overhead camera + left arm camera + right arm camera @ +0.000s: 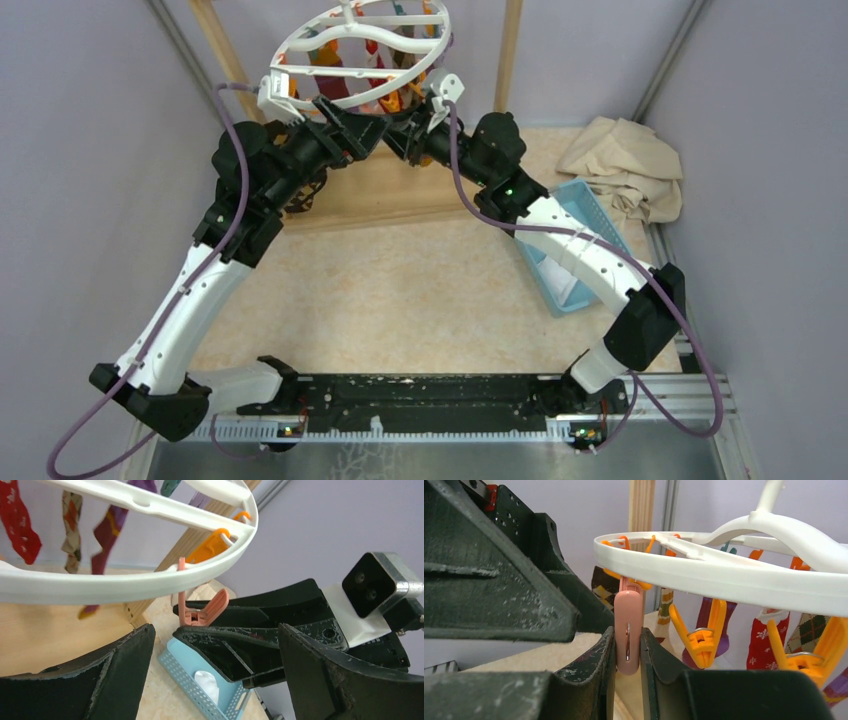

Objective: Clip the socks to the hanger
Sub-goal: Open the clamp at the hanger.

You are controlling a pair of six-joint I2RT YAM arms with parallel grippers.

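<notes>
Above the middle of the tabletop's far edge, the right gripper (628, 647) clamps a pink peg (627, 625) hanging upright from the hanger (724, 575), where socks (20, 525) dangle. The left gripper (215, 630) gapes empty just below the ring, with the peg straight ahead of it.

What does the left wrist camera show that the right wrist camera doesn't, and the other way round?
Only the left wrist view: the blue basket below, and the right arm's camera seen from outside. Only the right wrist view: the hook stem rising from the hanger. Both: the hanger's ring, the pink peg pinched in the right gripper, orange pegs, hanging socks and a wooden pole.
</notes>
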